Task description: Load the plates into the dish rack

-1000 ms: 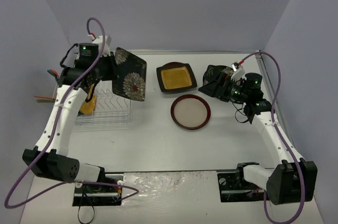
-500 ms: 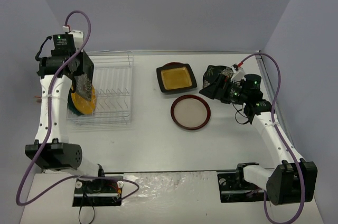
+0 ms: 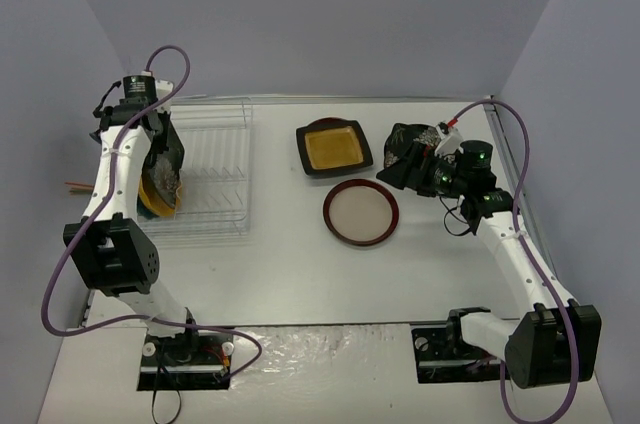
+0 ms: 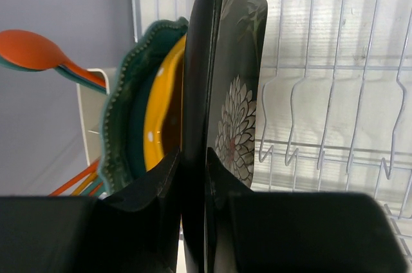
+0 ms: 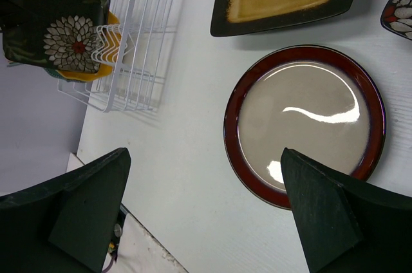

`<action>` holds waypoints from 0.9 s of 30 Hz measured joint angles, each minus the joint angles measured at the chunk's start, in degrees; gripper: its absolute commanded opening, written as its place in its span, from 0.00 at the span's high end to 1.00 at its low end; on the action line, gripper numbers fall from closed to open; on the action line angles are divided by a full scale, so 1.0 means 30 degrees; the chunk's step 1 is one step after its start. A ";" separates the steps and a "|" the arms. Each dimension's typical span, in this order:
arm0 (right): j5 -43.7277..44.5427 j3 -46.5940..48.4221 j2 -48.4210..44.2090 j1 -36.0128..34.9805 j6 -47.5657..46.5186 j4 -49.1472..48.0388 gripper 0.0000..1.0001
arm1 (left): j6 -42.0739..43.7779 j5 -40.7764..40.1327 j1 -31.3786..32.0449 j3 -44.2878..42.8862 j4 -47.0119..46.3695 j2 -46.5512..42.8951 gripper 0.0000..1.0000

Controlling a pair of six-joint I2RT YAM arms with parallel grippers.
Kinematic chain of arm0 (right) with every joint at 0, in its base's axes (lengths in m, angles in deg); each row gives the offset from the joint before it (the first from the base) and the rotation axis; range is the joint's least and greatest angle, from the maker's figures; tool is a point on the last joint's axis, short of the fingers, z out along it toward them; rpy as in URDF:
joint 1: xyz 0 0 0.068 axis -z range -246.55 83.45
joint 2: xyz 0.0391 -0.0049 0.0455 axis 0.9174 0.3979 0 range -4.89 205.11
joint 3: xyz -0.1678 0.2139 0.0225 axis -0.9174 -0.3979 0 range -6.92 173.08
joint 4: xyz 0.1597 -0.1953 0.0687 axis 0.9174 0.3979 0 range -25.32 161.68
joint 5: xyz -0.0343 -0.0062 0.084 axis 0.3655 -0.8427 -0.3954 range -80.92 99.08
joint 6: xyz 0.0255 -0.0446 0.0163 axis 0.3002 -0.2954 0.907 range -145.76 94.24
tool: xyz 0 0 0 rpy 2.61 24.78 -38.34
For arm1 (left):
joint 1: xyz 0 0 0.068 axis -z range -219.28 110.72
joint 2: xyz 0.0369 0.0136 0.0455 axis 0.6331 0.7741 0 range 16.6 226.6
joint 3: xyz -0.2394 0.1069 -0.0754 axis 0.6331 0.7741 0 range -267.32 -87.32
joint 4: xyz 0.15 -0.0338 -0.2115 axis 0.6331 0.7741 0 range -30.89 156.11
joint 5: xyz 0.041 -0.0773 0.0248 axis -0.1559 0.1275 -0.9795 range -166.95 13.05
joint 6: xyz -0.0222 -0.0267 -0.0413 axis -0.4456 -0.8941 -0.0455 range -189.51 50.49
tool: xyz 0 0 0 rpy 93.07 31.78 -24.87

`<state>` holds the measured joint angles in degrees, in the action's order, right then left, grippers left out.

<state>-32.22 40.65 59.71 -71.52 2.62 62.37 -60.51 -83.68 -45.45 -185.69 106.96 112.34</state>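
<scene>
My left gripper is shut on the rim of a black white-flowered plate, held upright at the left end of the white wire dish rack. Close beside it stand an orange-yellow plate and a teal scalloped plate. On the table lie a black square plate with a yellow centre and a red-rimmed plate. My right gripper hangs open above the table just right of the red-rimmed plate. A second black flowered plate lies partly hidden under the right arm.
A white utensil cup on the rack's left side holds orange and teal spoons. Empty wire slots run to the right of the held plate. Grey walls close in the table on three sides.
The left arm swung the flowered plate from right of the rack over to its left end and turned it upright beside the yellow plate. The right arm has barely moved.
</scene>
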 measured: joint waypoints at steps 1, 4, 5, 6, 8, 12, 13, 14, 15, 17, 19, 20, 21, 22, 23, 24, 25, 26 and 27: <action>0.0009 0.0000 0.0000 0.0000 0.0000 0.0000 0.00 | -0.0009 0.0106 0.0004 0.0353 -0.0165 0.0000 1.00; 0.0042 0.0000 0.0002 0.0000 -0.0005 0.0002 0.00 | -0.0093 0.0345 0.0015 0.1400 -0.0551 0.0000 1.00; 0.0071 0.0000 0.0007 0.0000 0.0000 0.0007 0.00 | -0.0143 0.0439 0.0015 0.1697 -0.0635 0.0000 0.98; 0.0105 0.0000 0.0018 0.0000 0.0000 0.0007 0.00 | -0.0175 0.0475 0.0017 0.1952 -0.0748 0.0000 0.95; 0.0175 0.0000 0.0041 0.0000 0.0000 0.0007 0.00 | -0.0237 0.0528 0.0022 0.2447 -0.0985 0.0000 0.90; 0.0311 -0.0008 0.0058 0.0000 0.0000 0.0015 0.00 | -0.0330 0.0526 0.0021 0.2776 -0.1437 -0.0102 0.65; 0.0354 -0.0013 0.0058 0.0000 0.0000 0.0015 0.00 | -0.0339 0.0450 0.0017 0.2776 -0.1517 -0.0102 0.58; 0.0405 -0.0027 0.0058 0.0000 0.0000 0.0019 0.00 | -0.0310 0.0314 0.0015 0.2776 -0.1680 -0.0106 0.52; 0.0455 -0.0049 0.0058 0.0000 0.0000 0.0041 0.00 | -0.0302 0.0189 -0.0002 0.2778 -0.1899 -0.0141 0.49; 0.0552 -0.0079 0.0058 0.0000 0.0000 0.0135 0.00 | -0.0384 0.0090 -0.0049 0.2783 -0.2258 -0.0271 0.44; 0.0706 -0.0086 0.0058 0.0000 0.0000 0.0218 0.00 | -0.0430 0.0179 -0.0051 0.2777 -0.2365 -0.0428 0.41; 0.0814 -0.0087 0.0057 0.0000 0.0000 0.0275 0.00 | -0.0456 0.0223 -0.0039 0.2778 -0.2411 -0.0519 0.39; 0.0941 -0.0087 0.0054 0.0000 0.0000 0.0345 0.00 | -0.0485 0.0264 -0.0018 0.2781 -0.2457 -0.0617 0.37; 0.1075 -0.0087 0.0051 0.0000 0.0000 0.0414 0.00 | -0.0512 0.0298 0.0000 0.2783 -0.2500 -0.0717 0.35; 0.1272 -0.0087 0.0051 0.0000 -0.0006 0.0481 0.00 | -0.0522 0.0267 0.0000 0.2778 -0.2511 -0.0831 0.32; 0.1530 -0.0087 0.0044 0.0000 -0.0014 0.0592 0.00 | -0.0543 0.0200 -0.0004 0.2780 -0.2511 -0.0988 0.30; 0.1812 -0.0087 0.0035 0.0000 -0.0026 0.0730 0.00 | -0.0572 0.0125 -0.0024 0.2782 -0.2507 -0.1170 0.28; 0.2080 -0.0087 0.0030 0.0000 -0.0042 0.0884 0.00 | -0.0608 0.0074 -0.0080 0.2777 -0.2507 -0.1360 0.27; 0.2465 -0.0087 0.0013 0.0000 -0.0052 0.1120 0.00 | -0.0662 0.0067 -0.0104 0.2776 -0.2503 -0.1580 0.26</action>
<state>-24.83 40.38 59.75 -71.52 2.46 65.73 -62.50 -83.48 -45.77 -177.36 99.46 107.60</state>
